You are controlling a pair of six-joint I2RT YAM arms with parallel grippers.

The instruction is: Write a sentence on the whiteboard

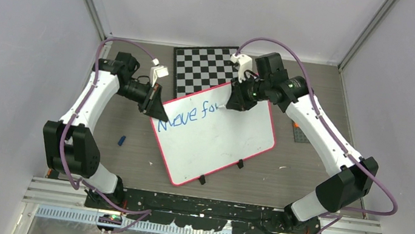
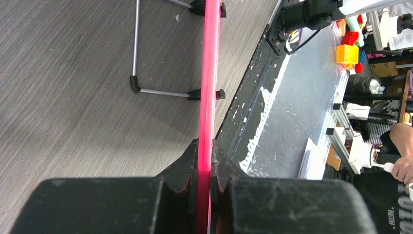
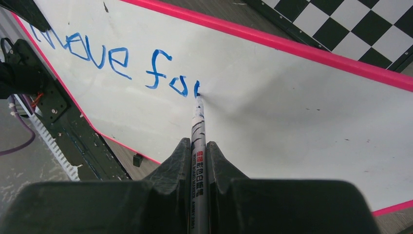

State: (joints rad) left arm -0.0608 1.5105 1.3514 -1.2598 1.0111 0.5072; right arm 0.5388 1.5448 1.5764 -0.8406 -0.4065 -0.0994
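The whiteboard (image 1: 223, 140) stands tilted on black clip feet in the middle of the table, its pink rim showing edge-on in the left wrist view (image 2: 210, 73). Blue lettering (image 1: 188, 114) on it reads "Move for", also in the right wrist view (image 3: 112, 58). My left gripper (image 1: 157, 109) is shut on the board's left rim. My right gripper (image 1: 235, 104) is shut on a silver whiteboard marker (image 3: 198, 146), whose blue tip touches the board just after "fo", at a started stroke.
A black-and-white checkered board (image 1: 209, 68) lies behind the whiteboard. A small blue marker cap (image 1: 121, 140) lies on the wooden table left of the board. A small dark square (image 1: 302, 133) sits at the right. The black base rail (image 1: 199, 204) runs along the near edge.
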